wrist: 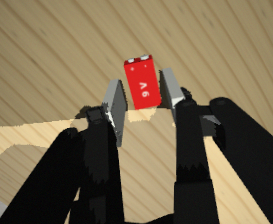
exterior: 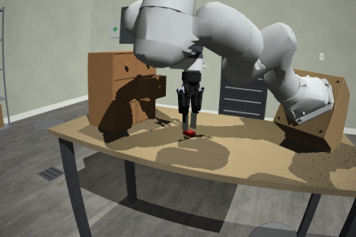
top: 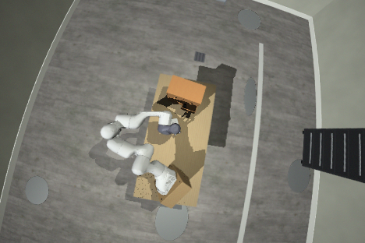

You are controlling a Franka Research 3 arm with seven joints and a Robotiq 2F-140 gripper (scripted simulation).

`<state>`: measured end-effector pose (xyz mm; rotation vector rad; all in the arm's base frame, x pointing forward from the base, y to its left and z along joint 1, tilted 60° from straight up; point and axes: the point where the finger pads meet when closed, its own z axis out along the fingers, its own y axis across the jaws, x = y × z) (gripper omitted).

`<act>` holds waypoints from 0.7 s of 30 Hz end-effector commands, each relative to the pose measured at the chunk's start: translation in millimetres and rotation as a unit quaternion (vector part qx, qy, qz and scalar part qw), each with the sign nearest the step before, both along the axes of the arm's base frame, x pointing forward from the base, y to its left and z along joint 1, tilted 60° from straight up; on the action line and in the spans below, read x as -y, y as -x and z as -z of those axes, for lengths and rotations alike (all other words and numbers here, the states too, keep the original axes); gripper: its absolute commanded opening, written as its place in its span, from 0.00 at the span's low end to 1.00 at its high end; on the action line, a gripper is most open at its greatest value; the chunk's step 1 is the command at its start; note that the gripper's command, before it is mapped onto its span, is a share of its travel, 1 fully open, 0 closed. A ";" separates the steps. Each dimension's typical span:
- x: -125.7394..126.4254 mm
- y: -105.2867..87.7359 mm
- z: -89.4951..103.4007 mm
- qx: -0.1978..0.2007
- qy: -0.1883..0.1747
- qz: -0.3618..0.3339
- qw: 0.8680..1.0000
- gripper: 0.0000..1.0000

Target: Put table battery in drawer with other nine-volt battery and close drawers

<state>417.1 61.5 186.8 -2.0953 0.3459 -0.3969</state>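
Note:
The red nine-volt battery [exterior: 189, 134] [wrist: 143, 89] lies flat on the table [exterior: 125, 150]. My gripper [exterior: 189, 124] [wrist: 143, 87] points down just above the tabletop. Its fingers are partly open, one on each side of the battery, with gaps visible in the wrist view. The orange-brown chest [top: 186, 89] [exterior: 100, 87] stands upright at the table's far end. One middle-row drawer [exterior: 157, 86] [top: 189, 108] sticks out of its front, in shadow. The other drawers that show look pushed in. The drawers' insides, and the battery inside one, are hidden. In the top view the arm hides the fingers and the table battery.
The open drawer juts out on the gripper's side of the chest, above table height. The arm's base [top: 166, 181] [exterior: 313, 96] is mounted on a tilted wooden block [top: 178, 192] [exterior: 340, 110] at the opposite end of the table. Arm shadows darken the chest front.

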 end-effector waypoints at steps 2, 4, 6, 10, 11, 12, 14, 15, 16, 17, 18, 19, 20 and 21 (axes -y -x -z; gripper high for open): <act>0.7 -1.0 0.7 0.002 0.002 0.000 1.000 0.26; -0.5 -1.7 1.5 0.002 0.002 0.000 1.000 0.26; -3.1 -3.1 3.2 0.002 0.002 0.000 1.000 0.26; -10.5 -7.1 8.1 0.002 0.002 0.000 1.000 0.26; -12.3 -8.1 9.3 0.002 0.002 0.000 1.000 0.26; -12.3 -8.1 9.3 0.002 0.002 0.000 1.000 0.26; -14.0 -9.0 10.4 0.002 0.002 0.000 1.000 0.26; -15.3 -9.7 11.3 0.002 0.002 0.000 1.000 0.26; -16.4 -10.3 12.1 0.002 0.002 0.000 1.000 0.26; -17.1 -10.7 12.6 0.002 0.002 0.000 1.000 0.26; -17.6 -10.9 12.8 0.002 0.002 0.000 1.000 0.26; -17.8 -11.0 13.0 0.002 0.002 0.000 1.000 0.26; -17.8 -11.0 13.0 0.002 0.002 0.000 1.000 0.26; -17.8 -11.0 13.0 0.002 0.002 0.000 1.000 0.26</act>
